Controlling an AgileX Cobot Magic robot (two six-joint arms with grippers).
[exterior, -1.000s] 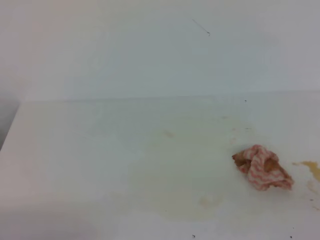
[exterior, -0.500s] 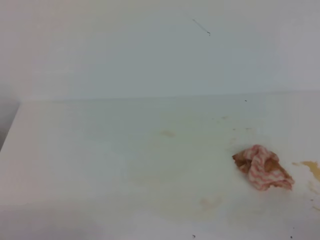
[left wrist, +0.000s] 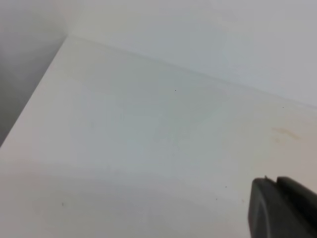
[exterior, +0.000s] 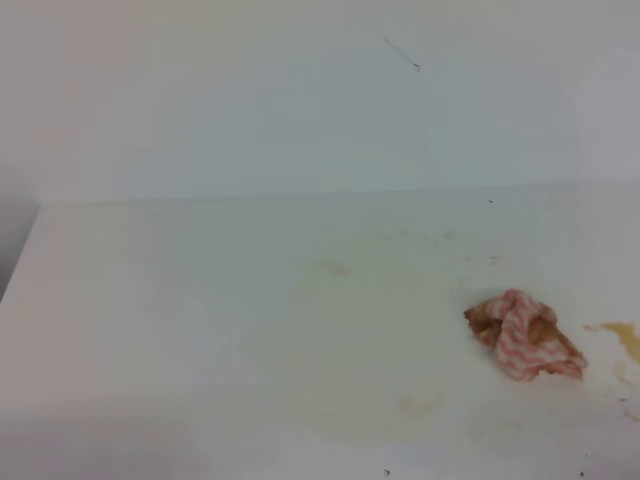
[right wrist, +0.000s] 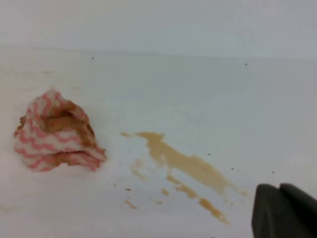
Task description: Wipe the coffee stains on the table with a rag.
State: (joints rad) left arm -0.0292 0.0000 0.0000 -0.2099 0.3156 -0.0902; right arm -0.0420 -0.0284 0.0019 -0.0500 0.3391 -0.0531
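The pink-and-white striped rag (exterior: 522, 335) lies crumpled on the white table (exterior: 200, 300) at the right, soiled brown on top, with no gripper touching it. In the right wrist view the rag (right wrist: 54, 131) sits left of orange-brown coffee stains (right wrist: 183, 166) that streak diagonally with small droplets beside them. The same coffee stains (exterior: 622, 335) show at the far right edge of the high view. My right gripper (right wrist: 279, 188) is a dark tip at the lower right, shut and empty, right of the stains. My left gripper (left wrist: 275, 182) hangs shut over bare table (left wrist: 124, 129).
Faint brownish smudges (exterior: 420, 403) mark the table's middle, another (exterior: 333, 267) further back. A pale wall (exterior: 300, 100) rises behind the table. The table's left edge (exterior: 22, 255) drops into a dark gap. Neither arm shows in the high view.
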